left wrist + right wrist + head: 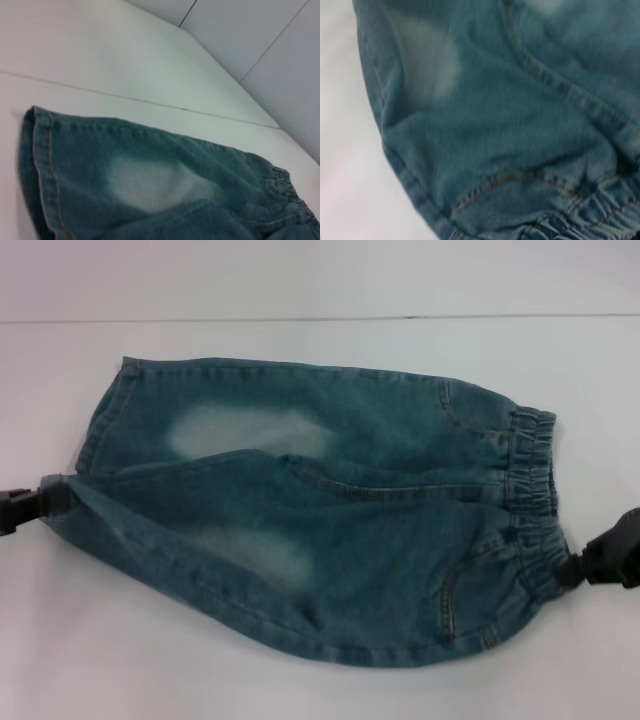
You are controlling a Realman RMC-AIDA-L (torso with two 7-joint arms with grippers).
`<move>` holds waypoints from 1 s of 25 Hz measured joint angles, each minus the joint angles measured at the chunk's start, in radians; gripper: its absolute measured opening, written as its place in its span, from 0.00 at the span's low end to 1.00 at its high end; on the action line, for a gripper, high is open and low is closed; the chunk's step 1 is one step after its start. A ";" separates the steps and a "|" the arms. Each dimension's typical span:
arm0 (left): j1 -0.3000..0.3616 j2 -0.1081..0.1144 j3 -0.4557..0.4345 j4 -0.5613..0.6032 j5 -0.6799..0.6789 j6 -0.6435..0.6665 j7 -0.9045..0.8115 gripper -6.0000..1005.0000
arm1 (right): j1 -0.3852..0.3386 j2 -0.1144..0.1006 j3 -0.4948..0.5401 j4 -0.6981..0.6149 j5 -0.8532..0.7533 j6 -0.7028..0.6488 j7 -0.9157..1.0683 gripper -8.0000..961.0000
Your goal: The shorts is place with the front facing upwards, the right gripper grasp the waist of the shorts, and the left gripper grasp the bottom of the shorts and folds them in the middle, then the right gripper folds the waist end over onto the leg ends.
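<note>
Blue-green denim shorts [330,510] lie front up on the white table, the leg ends [100,425] to the left and the gathered waist [530,480] to the right. My left gripper [42,502] is at the left edge, shut on the near leg's hem, which bunches to a point there. My right gripper [578,568] is at the right edge, shut on the near end of the waist. The near leg sags slack between them and overlaps the far leg. The left wrist view shows the far hem [42,170] and the waist [287,192]. The right wrist view shows a pocket seam and the waist [590,210].
The white table [300,680] extends around the shorts on all sides. A thin seam line [300,318] runs across its far part. Grey wall panels [260,35] stand behind the table in the left wrist view.
</note>
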 joint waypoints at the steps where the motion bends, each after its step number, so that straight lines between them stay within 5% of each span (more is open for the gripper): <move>1: -0.011 0.007 0.000 0.000 -0.001 -0.005 -0.006 0.13 | -0.007 0.000 0.029 -0.008 0.028 0.000 -0.011 0.04; 8: -0.046 0.014 0.000 -0.005 -0.021 -0.046 -0.022 0.14 | -0.034 0.002 0.122 -0.011 0.199 0.022 -0.046 0.04; 15: -0.071 -0.017 0.005 -0.016 -0.123 -0.181 -0.037 0.15 | -0.094 0.032 0.142 0.015 0.379 0.102 -0.092 0.04; 25: -0.124 -0.035 0.024 -0.125 -0.152 -0.445 -0.008 0.15 | -0.120 0.034 0.199 0.254 0.596 0.358 -0.265 0.04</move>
